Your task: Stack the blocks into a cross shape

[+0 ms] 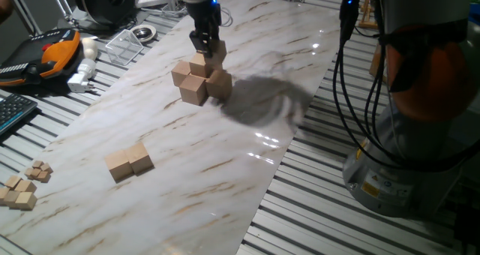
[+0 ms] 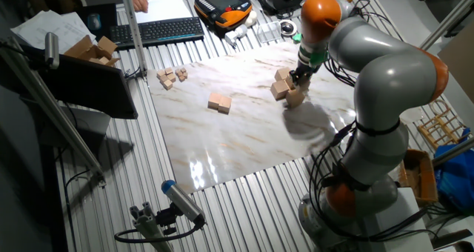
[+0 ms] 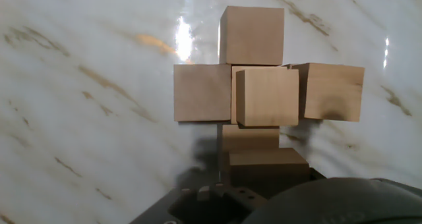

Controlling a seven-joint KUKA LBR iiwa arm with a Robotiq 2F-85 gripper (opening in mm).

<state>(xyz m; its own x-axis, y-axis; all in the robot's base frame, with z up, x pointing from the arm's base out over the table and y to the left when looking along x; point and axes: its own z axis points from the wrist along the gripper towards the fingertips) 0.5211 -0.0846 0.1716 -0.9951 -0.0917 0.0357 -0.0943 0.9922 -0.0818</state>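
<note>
Several tan wooden blocks (image 1: 196,81) lie in a cross on the marble board. In the hand view the arms show above (image 3: 251,35), left (image 3: 202,92), right (image 3: 333,91) and below (image 3: 250,137), with one more block (image 3: 267,97) stacked on the centre. My gripper (image 1: 206,45) hangs right over the far side of the cross and is shut on another block (image 1: 216,51), which is shadowed in the hand view (image 3: 267,163), just above the stack. The fingertips are hidden in the hand view. Two spare blocks (image 1: 129,163) lie side by side to the left of the cross.
A cluster of tiny wooden cubes (image 1: 22,187) lies on the board's near left corner. An orange pendant (image 1: 56,49), a white plug and a clear box sit at the far left. The arm's base (image 1: 420,97) stands at the right. A keyboard (image 2: 159,31) lies to the left of the board.
</note>
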